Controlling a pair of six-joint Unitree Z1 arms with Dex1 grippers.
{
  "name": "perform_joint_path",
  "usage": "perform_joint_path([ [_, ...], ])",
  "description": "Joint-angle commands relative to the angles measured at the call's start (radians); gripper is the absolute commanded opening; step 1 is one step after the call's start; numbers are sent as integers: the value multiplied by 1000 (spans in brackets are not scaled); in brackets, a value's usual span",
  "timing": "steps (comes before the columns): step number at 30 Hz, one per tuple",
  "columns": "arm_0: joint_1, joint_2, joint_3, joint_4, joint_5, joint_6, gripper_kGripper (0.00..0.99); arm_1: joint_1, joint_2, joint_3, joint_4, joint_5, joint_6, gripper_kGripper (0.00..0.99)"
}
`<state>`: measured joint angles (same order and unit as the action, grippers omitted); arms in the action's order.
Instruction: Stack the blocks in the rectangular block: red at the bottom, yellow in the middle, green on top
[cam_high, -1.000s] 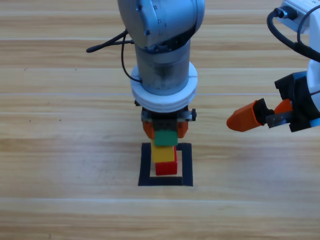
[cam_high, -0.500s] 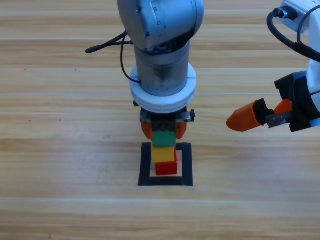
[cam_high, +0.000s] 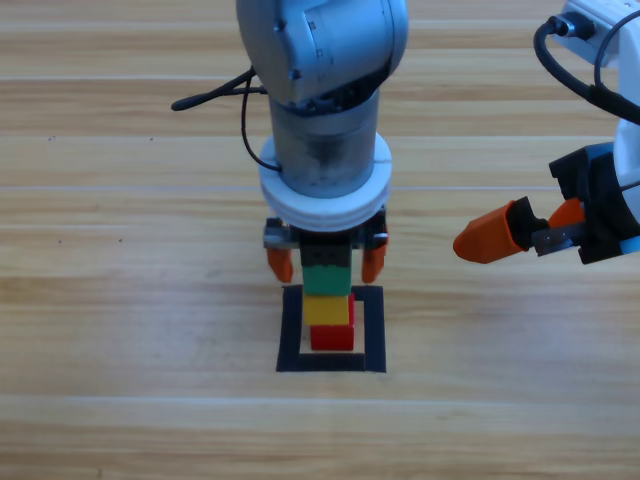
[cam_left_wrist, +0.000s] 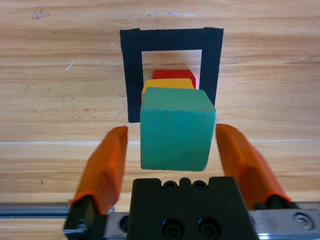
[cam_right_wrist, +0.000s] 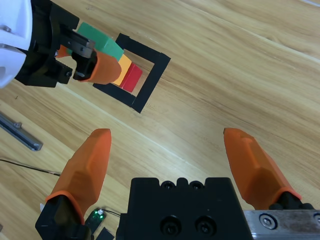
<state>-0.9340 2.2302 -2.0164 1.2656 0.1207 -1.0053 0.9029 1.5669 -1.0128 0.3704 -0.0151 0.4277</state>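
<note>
Three blocks (cam_high: 329, 307) stand stacked; left gripper (cam_high: 327, 263) spread, right gripper (cam_high: 520, 236) spread.

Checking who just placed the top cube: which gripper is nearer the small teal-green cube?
Left. The left gripper is right over the small teal-green cube, open fingers either side. The right gripper waits open, off to the right.

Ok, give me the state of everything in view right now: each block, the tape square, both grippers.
red cube: inside the tape square, bottom of the stack.
yellow cube: on the red cube.
green cube: on top of the yellow cube, not gripped.
tape square: flat on the table, around the stack.
left gripper: open, jaws either side of the green cube.
right gripper: open, empty, off to the right.
</note>
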Motion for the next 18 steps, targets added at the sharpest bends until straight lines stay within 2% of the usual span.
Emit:
perform_joint_path([
  [1, -2, 54, 4, -2, 10, -18, 940, -19, -1, 23, -18, -6, -9, 990],
  [7, -5, 37, -7, 0, 13, -24, 951, -19, -11, 25, -18, -26, -9, 990],
  [10, -16, 2, -47, 6, 42, -30, 950, -19, -19, 25, -19, -34, -9, 990],
  [14, -57, -145, -58, 12, 129, -58, 950, -19, -21, 25, -21, -57, -10, 990],
  [18, -134, -288, 90, -25, 226, -104, 950, -19, -31, 26, -21, -57, -13, 990],
])
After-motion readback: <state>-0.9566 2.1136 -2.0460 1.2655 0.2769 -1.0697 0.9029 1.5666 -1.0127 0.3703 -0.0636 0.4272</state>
